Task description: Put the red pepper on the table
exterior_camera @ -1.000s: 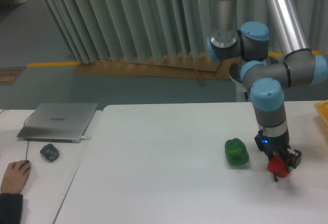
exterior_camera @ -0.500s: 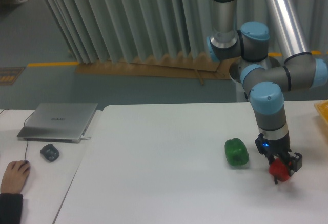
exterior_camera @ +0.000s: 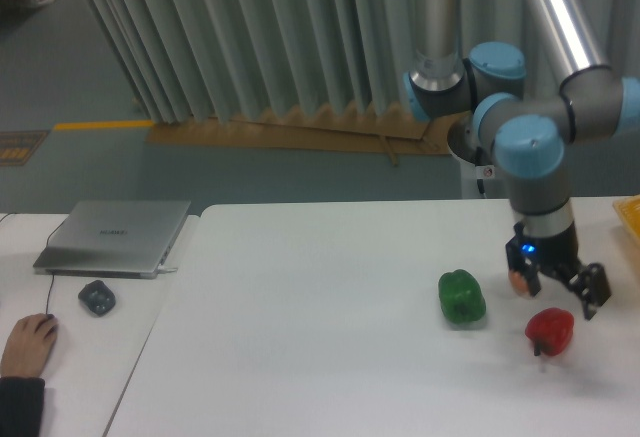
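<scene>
Since the earlier frame the gripper [exterior_camera: 562, 291] has let go and risen; its jaws stand spread apart, holding nothing. The red pepper [exterior_camera: 549, 328] now rests free on the white desk [exterior_camera: 320, 337] at lower right of the frame, just below the gripper and beside the green bell pepper [exterior_camera: 461, 295]. Placement appears complete. A yellow container edge [exterior_camera: 630, 217] shows at far right; contents not visible.
</scene>
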### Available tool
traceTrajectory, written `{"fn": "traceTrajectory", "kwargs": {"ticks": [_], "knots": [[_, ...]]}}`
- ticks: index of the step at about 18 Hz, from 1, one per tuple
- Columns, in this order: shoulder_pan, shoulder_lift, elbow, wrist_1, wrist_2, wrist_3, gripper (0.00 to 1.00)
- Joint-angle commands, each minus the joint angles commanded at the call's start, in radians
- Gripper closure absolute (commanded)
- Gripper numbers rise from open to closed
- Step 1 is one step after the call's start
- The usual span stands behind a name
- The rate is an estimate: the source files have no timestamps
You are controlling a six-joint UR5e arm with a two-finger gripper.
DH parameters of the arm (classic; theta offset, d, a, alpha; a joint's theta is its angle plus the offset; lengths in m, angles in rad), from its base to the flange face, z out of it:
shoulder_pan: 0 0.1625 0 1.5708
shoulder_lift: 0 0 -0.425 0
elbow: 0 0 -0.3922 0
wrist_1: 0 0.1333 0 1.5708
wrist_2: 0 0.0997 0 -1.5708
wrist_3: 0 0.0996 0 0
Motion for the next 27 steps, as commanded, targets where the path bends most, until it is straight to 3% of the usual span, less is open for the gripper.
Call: {"fn": "traceTrajectory", "kwargs": {"ticks": [6,10,18,27], "knots": [[0.164,0.034,0.046,-0.117,-0.054,0.384,0.00],[0.217,0.019,0.095,-0.221,-0.066,0.490,0.00],[0.287,-0.027,0.112,-0.221,-0.080,0.648,0.00],[0.290,-0.044,0.127,-0.221,-0.115,0.644,0.00]]}}
